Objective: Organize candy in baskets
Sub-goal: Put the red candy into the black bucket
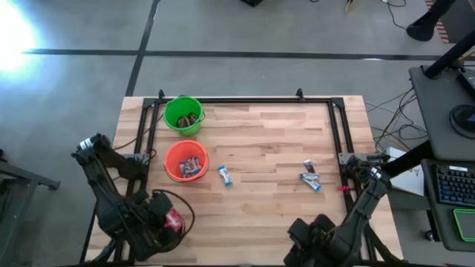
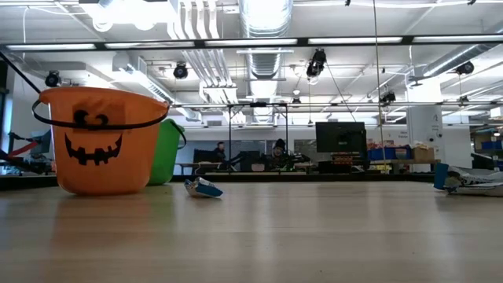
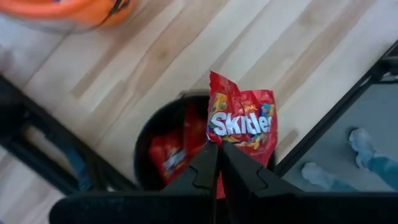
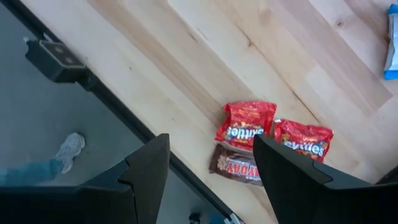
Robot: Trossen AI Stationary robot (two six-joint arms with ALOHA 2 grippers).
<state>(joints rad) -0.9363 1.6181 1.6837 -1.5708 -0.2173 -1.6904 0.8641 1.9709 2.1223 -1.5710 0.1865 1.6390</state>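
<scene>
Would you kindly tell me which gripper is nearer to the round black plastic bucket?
The left gripper is nearer: shut on a red Skittles packet directly above the black bucket. The right gripper hangs open across the table, over other sweets.

Both arms (image 1: 111,193) are matte black with chunky jointed links. Both hands have broad, angular black fingers.
</scene>
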